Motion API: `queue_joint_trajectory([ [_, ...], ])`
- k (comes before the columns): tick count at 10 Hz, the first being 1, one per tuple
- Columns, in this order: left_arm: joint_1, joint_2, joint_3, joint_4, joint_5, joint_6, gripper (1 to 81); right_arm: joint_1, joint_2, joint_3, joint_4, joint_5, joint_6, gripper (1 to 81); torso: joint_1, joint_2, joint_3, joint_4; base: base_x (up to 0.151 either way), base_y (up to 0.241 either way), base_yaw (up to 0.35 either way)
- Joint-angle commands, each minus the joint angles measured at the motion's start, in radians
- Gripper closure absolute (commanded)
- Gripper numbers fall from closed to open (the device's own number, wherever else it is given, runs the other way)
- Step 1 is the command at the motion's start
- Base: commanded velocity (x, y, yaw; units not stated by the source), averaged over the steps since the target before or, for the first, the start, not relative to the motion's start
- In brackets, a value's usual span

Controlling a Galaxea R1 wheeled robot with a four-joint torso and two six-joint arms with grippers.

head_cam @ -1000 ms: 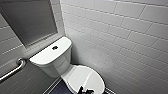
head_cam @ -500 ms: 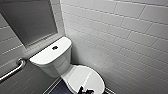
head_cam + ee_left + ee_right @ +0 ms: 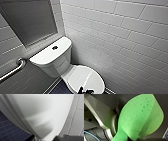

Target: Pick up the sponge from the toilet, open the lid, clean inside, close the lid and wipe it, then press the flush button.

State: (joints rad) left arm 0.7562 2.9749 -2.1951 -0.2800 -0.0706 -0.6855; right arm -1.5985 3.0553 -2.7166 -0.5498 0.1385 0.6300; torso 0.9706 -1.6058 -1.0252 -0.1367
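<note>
Green sponge (image 3: 137,119) was squeezed tight in right gripper (image 3: 124,137); left gripper (image 3: 50,139), open and empty. Lid (image 3: 86,80) was down on toilet (image 3: 52,62). Imo lift at front rim, slowly, sponge kept clear.

I see white brick-tile wall (image 3: 120,37), grey framed panel (image 3: 30,20) on the adjoining wall, metal grab bar (image 3: 12,70) below it, dark blue tiled floor (image 3: 7,130).

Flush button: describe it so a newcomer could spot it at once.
Find the white toilet against the tiled wall. Its tank sits behind the closed lid. The flush button is the small dark round spot centred on the tank top, the sole dark mark there.
</note>
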Motion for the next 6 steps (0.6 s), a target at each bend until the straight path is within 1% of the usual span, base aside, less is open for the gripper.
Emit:
queue_joint_trajectory([
  [1, -0.171, 0.015, 0.049, 0.062, -0.087, 0.011, 1.0, 0.007, -0.004, 0.000, 0.004, -0.034, 0.002, 81.1, 0.000, 0.000, 0.000, 0.000, 0.000, 0.000, 0.000],
  [2, -0.172, 0.006, 0.061, 0.071, -0.115, 0.011, 1.0, 0.007, -0.004, 0.000, 0.004, -0.034, 0.002, 81.1, 0.000, 0.000, 0.000, 0.000, 0.000, 0.000, 0.000],
  [4, -0.172, -0.022, 0.106, 0.081, -0.141, 0.011, 1.0, 0.007, -0.005, 0.000, 0.005, -0.034, 0.002, 81.1, 0.000, 0.000, 0.000, 0.000, 0.000, 0.000, 0.000],
  [6, -0.172, -0.066, 0.173, 0.081, -0.179, 0.009, 1.0, 0.007, -0.005, 0.000, 0.005, -0.034, 0.002, 81.1, 0.000, 0.000, 0.000, 0.000, 0.000, 0.000, 0.000],
])
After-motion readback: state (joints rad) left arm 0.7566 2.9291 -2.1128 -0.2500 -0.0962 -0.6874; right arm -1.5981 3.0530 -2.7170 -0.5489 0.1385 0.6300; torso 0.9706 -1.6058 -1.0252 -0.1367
